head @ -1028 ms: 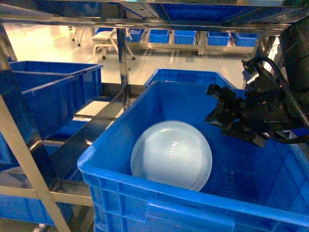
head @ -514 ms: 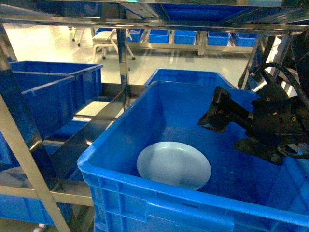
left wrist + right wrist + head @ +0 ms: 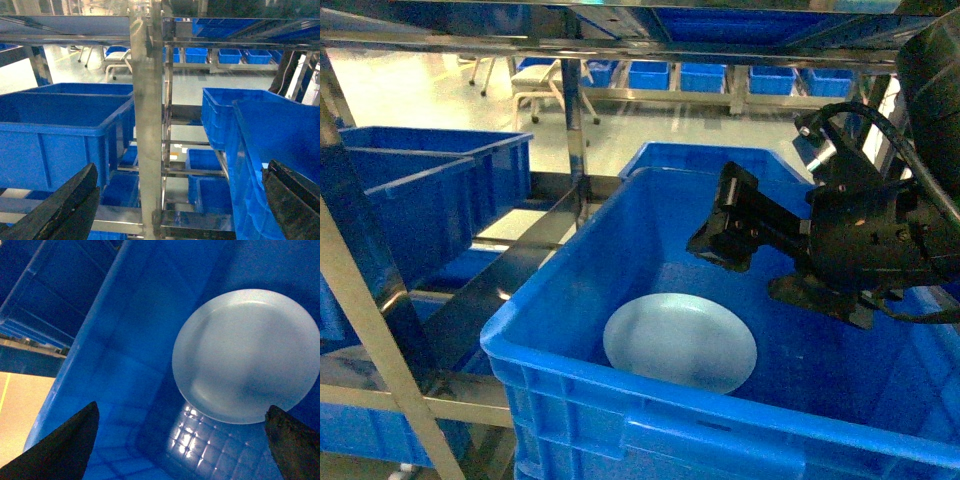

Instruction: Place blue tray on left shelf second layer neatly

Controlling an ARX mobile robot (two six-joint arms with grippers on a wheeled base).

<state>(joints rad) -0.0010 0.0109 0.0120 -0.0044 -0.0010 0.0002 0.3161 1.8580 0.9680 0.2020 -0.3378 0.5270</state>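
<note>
- Right now your pale tray (image 3: 680, 342) lies flat on the floor of the big blue crate (image 3: 620, 400) at the front of the head view, nearer the crate's front wall than its back.
- From the right wrist camera you see the same tray (image 3: 247, 355) from above — round, pale, with a raised rim, resting on the crate's gridded bottom close to one side wall.
- Your right gripper (image 3: 725, 225) hangs inside the crate above and behind the tray, not touching it; its dark fingers (image 3: 65, 445) sit spread at the two lower corners of the wrist view with nothing between them, so it is open and empty.
- Your left gripper (image 3: 180, 210) does not show in the head view; in its own wrist view the two dark fingers (image 3: 60, 210) stand wide apart at the frame's lower corners, holding nothing.
- That left wrist camera faces a shiny steel upright (image 3: 149, 125) of the rack — a blue crate (image 3: 60, 135) sits on a tier to the left of it and further blue crates to the right.
- You can see the steel shelf tier (image 3: 470, 300) on the left of the head view, beside the crate that holds the tray, with another blue crate (image 3: 420, 190) standing on it further back.
</note>
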